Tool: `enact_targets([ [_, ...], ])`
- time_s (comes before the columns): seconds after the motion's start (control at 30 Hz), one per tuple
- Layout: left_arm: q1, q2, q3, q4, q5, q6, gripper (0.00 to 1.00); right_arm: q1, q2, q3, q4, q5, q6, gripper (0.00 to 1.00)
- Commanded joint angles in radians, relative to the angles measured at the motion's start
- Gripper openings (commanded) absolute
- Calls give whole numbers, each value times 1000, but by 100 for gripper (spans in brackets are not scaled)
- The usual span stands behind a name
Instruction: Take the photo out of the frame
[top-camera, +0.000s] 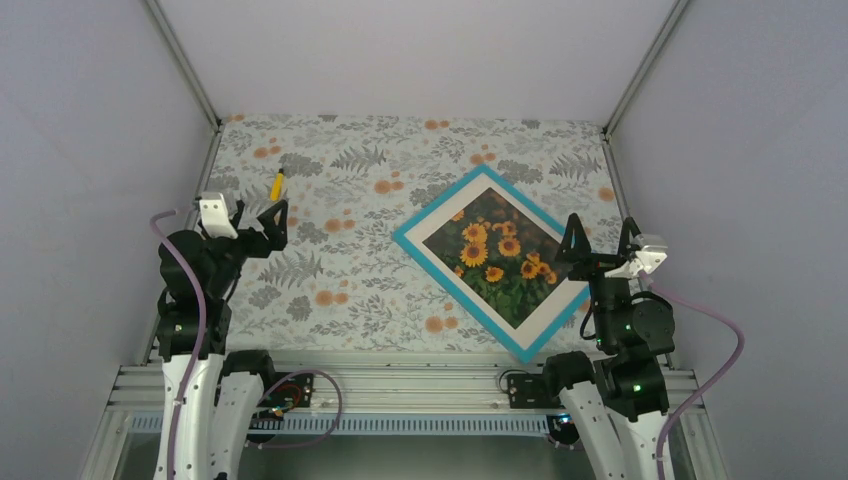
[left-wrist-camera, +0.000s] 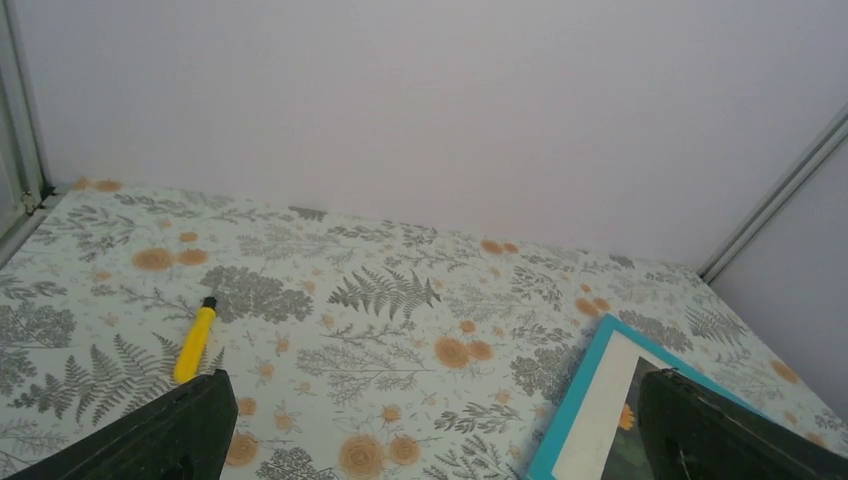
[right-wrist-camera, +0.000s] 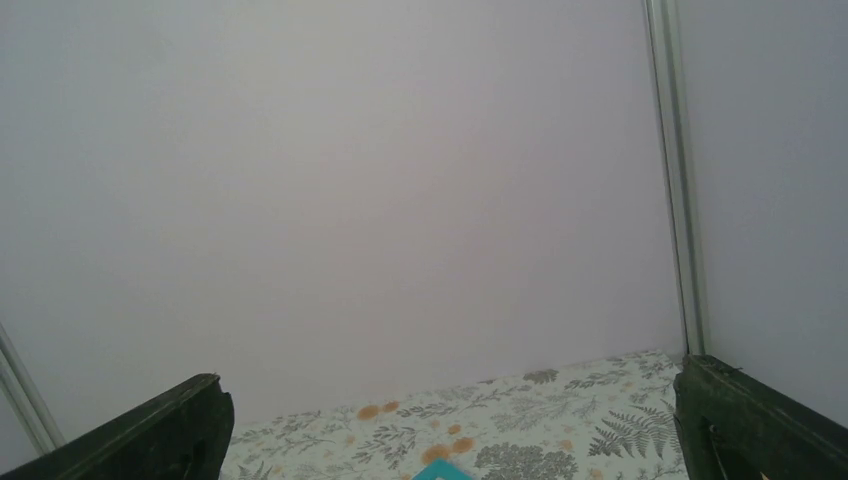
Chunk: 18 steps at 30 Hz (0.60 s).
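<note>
The frame (top-camera: 405, 228) with a turquoise-blue border lies face up on the table, turned like a diamond, right of centre. Inside it a cream-white mat (top-camera: 440, 218) surrounds the sunflower photo (top-camera: 500, 255). My right gripper (top-camera: 600, 236) is open and empty, raised over the frame's right corner. My left gripper (top-camera: 262, 218) is open and empty at the left, well away from the frame. The left wrist view shows the frame's left edge (left-wrist-camera: 580, 405) beside my right finger (left-wrist-camera: 720, 430). The right wrist view shows only the frame's far tip (right-wrist-camera: 442, 471).
A yellow marker (top-camera: 277, 185) lies at the back left, also in the left wrist view (left-wrist-camera: 194, 342). The table is covered with a fern-and-flower cloth (top-camera: 340, 270). White walls with metal corner posts (top-camera: 188, 62) enclose the back and sides.
</note>
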Motion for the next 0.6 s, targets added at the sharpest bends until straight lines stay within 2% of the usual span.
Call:
enact_targets([
  [0.0, -3, 25, 5, 7, 41, 9, 100, 9, 14, 32, -10, -17, 9, 100],
  [0.3, -20, 143, -7, 20, 182, -17, 100, 8, 133, 53, -76, -53, 106, 100],
  [0.57, -157, 202, -74, 90, 136, -104, 100, 9, 268, 31, -73, -47, 166, 100],
])
